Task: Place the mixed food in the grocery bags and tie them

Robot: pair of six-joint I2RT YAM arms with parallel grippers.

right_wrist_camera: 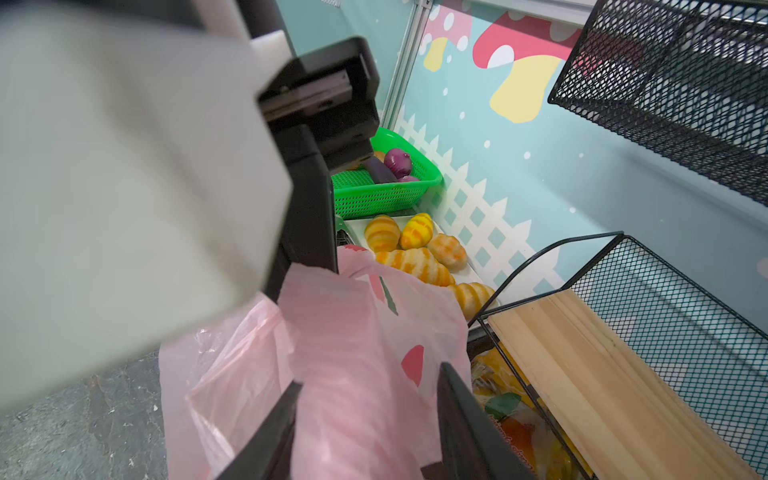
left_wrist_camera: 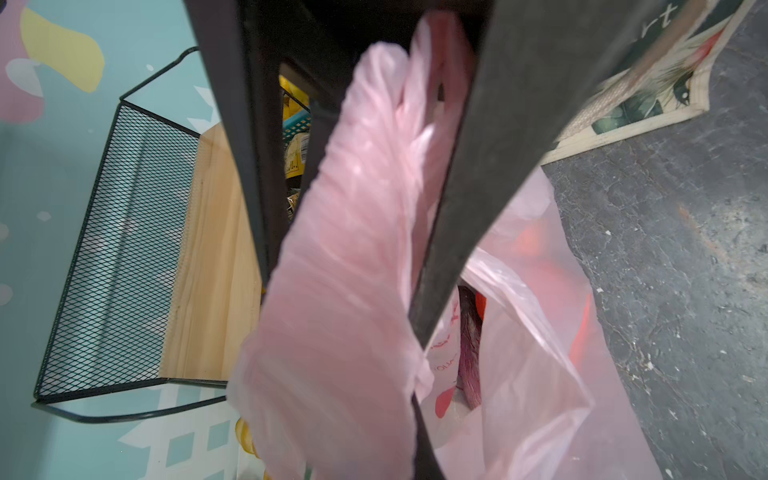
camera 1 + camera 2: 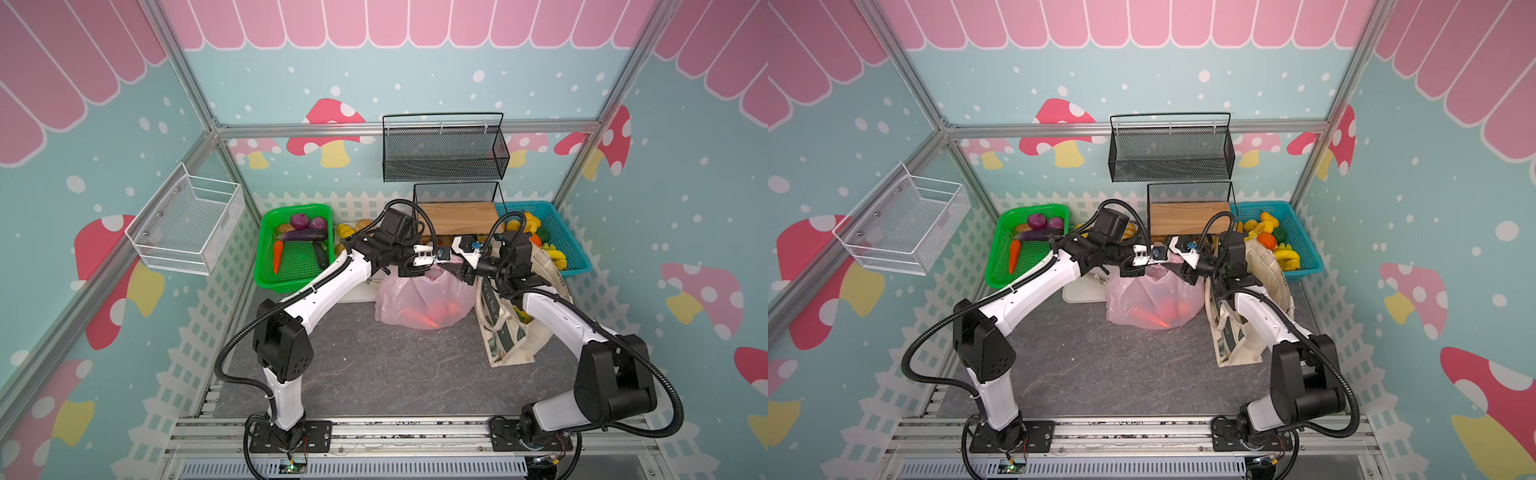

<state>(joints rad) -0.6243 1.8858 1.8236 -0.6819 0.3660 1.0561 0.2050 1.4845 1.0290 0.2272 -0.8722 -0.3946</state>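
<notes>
Left pincer (image 2: 345, 270) held one handle (image 2: 365, 187) of the pink plastic bag (image 3: 419, 299), jaws shut, raised likely for tying. Right pincer (image 1: 370, 378) straddled the other handle (image 1: 353, 324), jaws apart; grip unclear.

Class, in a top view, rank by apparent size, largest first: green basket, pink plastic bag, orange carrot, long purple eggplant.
Largest: green basket and pink plastic bag, too alike to rank.
Then long purple eggplant.
Smallest: orange carrot.

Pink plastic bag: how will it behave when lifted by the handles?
The pink bag is likely floppy: its crumpled film sags around the contents. Probably bottom-heavy, since the red-orange food shows low inside, so it may swing. The thin handle bunches into a strip, so it could slip or stretch.
</notes>
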